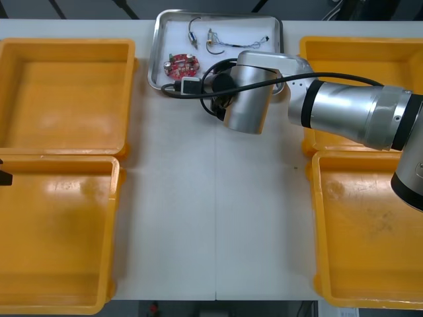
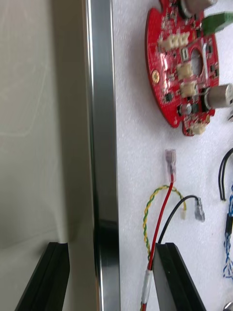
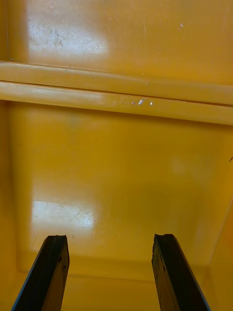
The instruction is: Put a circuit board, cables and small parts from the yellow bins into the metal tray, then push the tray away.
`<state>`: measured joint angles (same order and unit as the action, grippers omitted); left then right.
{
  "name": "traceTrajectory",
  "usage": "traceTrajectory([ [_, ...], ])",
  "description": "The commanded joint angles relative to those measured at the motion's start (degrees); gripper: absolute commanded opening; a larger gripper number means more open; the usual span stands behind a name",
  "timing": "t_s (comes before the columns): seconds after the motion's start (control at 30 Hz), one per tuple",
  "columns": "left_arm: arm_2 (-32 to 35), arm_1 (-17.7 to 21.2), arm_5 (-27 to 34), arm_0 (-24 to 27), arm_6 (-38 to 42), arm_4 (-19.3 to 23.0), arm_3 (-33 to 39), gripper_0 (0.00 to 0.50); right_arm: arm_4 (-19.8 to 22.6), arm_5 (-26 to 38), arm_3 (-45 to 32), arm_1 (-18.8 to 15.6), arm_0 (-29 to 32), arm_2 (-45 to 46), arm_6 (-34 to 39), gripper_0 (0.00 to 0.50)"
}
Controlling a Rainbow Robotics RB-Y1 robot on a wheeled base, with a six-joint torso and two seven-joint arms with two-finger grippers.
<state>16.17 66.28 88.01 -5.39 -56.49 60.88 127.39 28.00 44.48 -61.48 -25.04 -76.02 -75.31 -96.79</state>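
**Right gripper straddling the tray rim**

We've got the right gripper (image 2: 112, 248) released, fingers wide apart. The shiny rim of the metal tray (image 2: 102, 121) runs between them, so one finger is over the counter (image 2: 39, 121) and the other is inside the tray. The red and yellow cable (image 2: 162, 214) runs just beside that inner finger. The round red circuit board (image 2: 182, 68) lies farther ahead of it. The left gripper (image 3: 110, 240) hangs released too, over a yellow bin (image 3: 116, 160).
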Motion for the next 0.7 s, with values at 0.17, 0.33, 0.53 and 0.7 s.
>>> traceTrajectory([
  [0.17, 1.06, -0.54, -0.55, -1.29, -2.66, -0.32, 1.28, 0.500, 0.56, 10.71, -5.41, 0.87, -3.35, 5.26, -2.08, 0.500],
  [0.33, 1.06, -0.54, -0.55, -1.29, -2.66, -0.32, 1.28, 0.500, 1.70, 22.84, -11.91, -0.01, -3.35, 10.18, -1.64, 0.500],
  [0.53, 1.06, -0.54, -0.55, -1.29, -2.66, -0.32, 1.28, 0.500, 5.92, 33.47, -18.94, -2.64, -2.47, 16.69, 2.75, 0.500],
  [0.7, 1.06, -0.54, -0.55, -1.29, -2.66, -0.32, 1.28, 0.500, 6.62, 40.59, -26.59, -5.37, -0.36, 20.29, 9.61, 0.500],
])
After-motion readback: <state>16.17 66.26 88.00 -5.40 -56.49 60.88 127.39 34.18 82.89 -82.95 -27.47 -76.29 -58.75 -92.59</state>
